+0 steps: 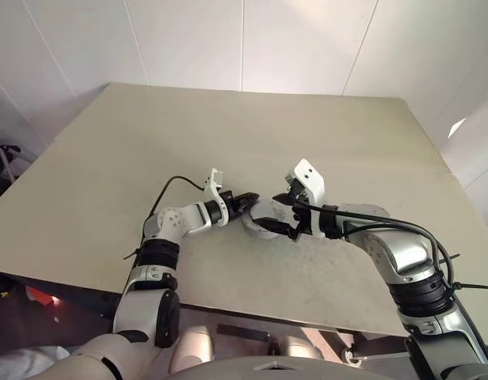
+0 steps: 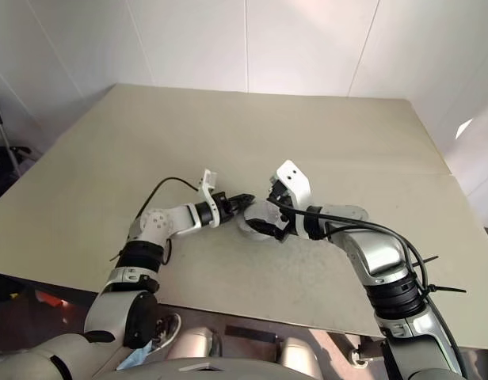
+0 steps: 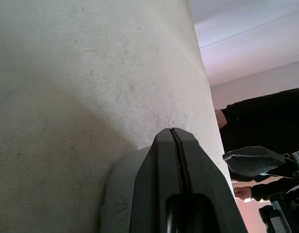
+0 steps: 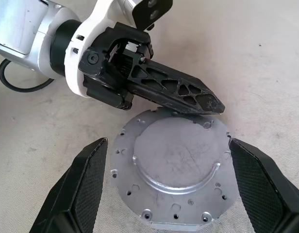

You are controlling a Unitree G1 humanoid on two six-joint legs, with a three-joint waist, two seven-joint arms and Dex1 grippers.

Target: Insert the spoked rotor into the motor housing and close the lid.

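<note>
A round silver-grey metal disc (image 4: pixel 174 170) lies flat on the table, with a plain raised centre and small holes around its rim. I cannot tell whether this face belongs to the lid or to the motor housing. The spoked rotor is hidden. My left gripper (image 4: pixel 215 104) is shut, holds nothing, and its tips rest at the disc's left edge. My right gripper (image 4: pixel 166 143) hovers above the disc, open wide, one finger (image 4: pixel 86 184) on each side. From the head, the disc (image 2: pixel 258 215) sits between both hands.
The beige table (image 1: pixel 228 134) stretches far behind and to both sides of the hands; its front edge runs close below them. A black cable (image 1: pixel 169 186) loops off my left wrist. A person's dark sleeve and hand (image 3: pixel 256 111) show beyond the table.
</note>
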